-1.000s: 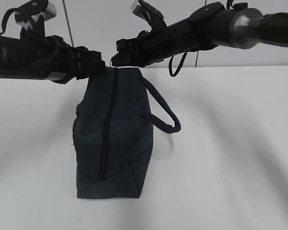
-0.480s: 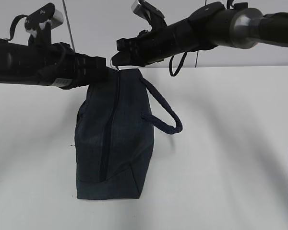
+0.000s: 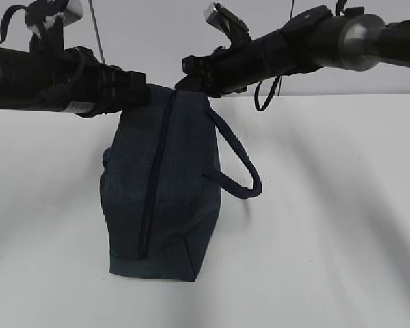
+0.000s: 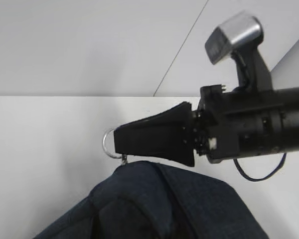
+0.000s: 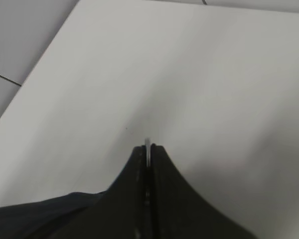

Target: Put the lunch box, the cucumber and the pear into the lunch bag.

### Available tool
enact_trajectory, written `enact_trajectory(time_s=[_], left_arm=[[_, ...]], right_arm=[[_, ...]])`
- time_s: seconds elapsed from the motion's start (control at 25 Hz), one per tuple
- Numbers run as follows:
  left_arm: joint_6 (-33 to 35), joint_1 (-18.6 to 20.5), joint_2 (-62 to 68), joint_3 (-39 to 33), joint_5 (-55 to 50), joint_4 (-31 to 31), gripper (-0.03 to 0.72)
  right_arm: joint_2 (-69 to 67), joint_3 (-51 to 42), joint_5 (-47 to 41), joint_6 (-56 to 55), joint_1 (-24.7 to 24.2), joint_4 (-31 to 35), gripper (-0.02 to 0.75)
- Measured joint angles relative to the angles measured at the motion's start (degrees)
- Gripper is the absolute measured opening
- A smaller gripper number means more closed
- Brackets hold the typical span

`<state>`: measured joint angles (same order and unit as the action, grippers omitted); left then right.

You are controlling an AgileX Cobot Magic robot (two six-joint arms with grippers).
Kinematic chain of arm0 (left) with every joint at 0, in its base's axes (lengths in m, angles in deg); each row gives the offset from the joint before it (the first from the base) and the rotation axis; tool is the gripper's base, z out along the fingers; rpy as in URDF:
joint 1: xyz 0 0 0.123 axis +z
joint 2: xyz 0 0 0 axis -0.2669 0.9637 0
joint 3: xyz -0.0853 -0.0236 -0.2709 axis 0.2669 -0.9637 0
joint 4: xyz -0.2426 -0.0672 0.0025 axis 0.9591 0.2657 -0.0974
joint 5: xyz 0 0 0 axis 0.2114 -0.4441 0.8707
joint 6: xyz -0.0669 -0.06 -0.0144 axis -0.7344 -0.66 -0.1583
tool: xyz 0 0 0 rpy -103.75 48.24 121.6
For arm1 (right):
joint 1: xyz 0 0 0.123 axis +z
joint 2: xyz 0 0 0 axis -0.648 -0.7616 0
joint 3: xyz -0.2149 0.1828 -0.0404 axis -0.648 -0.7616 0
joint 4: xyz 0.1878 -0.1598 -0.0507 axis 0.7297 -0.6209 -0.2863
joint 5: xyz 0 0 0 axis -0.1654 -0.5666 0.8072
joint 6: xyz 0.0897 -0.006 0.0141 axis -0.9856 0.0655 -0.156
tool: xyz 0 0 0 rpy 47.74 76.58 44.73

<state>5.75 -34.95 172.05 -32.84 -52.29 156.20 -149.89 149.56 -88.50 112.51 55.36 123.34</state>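
Seemingly hung between two arms, the lunch bag (image 3: 162, 184) stands on end near the middle of the white table (image 3: 328, 219), its lower end resting on the surface and its top end held up toward the far edge. Its long zipper (image 3: 154, 184) runs closed down the face turned to the exterior camera, and the padded loop handle (image 3: 236, 160) droops to the right.

From the left, the left gripper (image 3: 145, 92) meets the bag's top left corner; its fingers are lost against the dark fabric, so whether they pinch the cloth cannot be told, though they stand nearly together. From the right, the right gripper (image 4: 120, 145) is clamped on the metal ring pull (image 4: 108, 144), which pokes out past its fingertips in the left wrist view and shows only as a thin bright sliver between the pressed fingers in the right wrist view.

Both arms are cut off at the frame edges. Bag contents stay hidden behind the closed zipper.
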Motion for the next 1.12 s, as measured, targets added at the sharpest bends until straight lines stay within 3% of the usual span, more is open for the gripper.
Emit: enact_trajectory(time_s=[0.32, 0.52, 0.6, 0.76, 0.84, 1.0, 1.12], left_arm=[[0.0, -0.1, -1.8, -0.4, 0.1, -0.7, 0.018], [0.0, -0.1, -2.2, -0.5, 0.8, -1.0, 0.018], [0.0, -0.1, -2.3, -0.5, 0.7, -1.8, 0.02], [0.0, -0.1, -3.3, -0.5, -1.5, -4.3, 0.056], [0.0, -0.1, -3.3, -0.5, -4.1, -4.6, 0.087], [0.0, 1.0, -3.4, -0.5, -11.1, -4.8, 0.142], [-0.6, 2.4, -3.6, -0.5, -15.0, -6.3, 0.176]], right_arm=[[-1.7, 0.1, -0.5, -4.4, -0.4, -6.2, 0.006], [-1.7, 0.5, -1.2, -7.2, -0.8, -6.0, 0.01], [-1.7, 1.4, -1.9, -7.5, -1.3, -5.4, 0.067], [-1.9, 6.7, -5.6, -7.6, -3.4, -4.4, 0.334], [-1.9, 10.6, -9.3, -7.6, -4.5, -4.3, 0.428], [-1.9, 19.1, -17.3, -11.5, -6.2, -5.9, 0.462], [-1.9, 25.4, -23.0, -18.2, -6.7, -14.9, 0.447]])
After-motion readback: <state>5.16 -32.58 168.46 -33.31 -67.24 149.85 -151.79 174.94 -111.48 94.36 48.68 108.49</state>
